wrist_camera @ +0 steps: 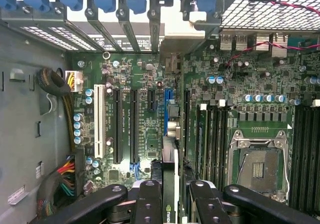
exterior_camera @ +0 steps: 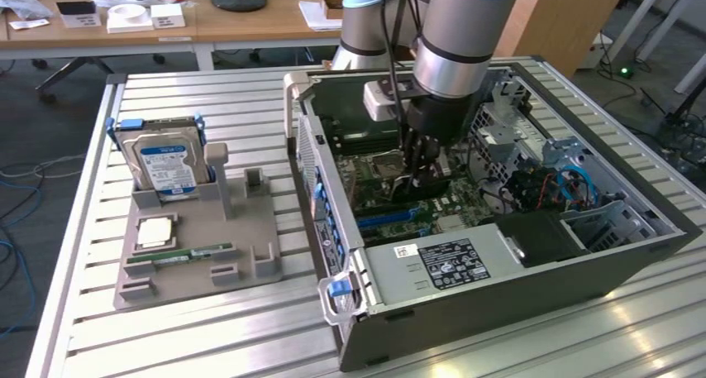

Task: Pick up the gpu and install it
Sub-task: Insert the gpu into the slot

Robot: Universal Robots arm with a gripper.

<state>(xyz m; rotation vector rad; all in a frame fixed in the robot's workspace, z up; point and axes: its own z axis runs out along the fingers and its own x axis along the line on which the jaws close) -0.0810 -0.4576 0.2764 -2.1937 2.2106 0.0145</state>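
An open computer case (exterior_camera: 530, 303) lies on the slatted metal table, and my arm reaches down into it. My gripper (exterior_camera: 425, 178) hangs just over the green motherboard (wrist_camera: 140, 83). Seen edge-on in the wrist view, the gpu (wrist_camera: 170, 174) is a thin black card, and my gripper (wrist_camera: 174, 204) is shut on it, with a black finger (wrist_camera: 148, 204) on each side. The card is lined up with the blue expansion slot (wrist_camera: 166, 108), close above it. In the exterior view the gpu (exterior_camera: 428, 194) is a dark shape under the fingers.
A grey holder tray (exterior_camera: 198, 254) at the exterior view's left carries the silver hard drive (exterior_camera: 165, 165), a CPU chip (exterior_camera: 155, 231) and a green RAM stick (exterior_camera: 182, 255). Inside the case are the power supply (exterior_camera: 441, 266), cables (exterior_camera: 541, 188), the CPU socket (wrist_camera: 257, 164) and black slots (wrist_camera: 117, 124).
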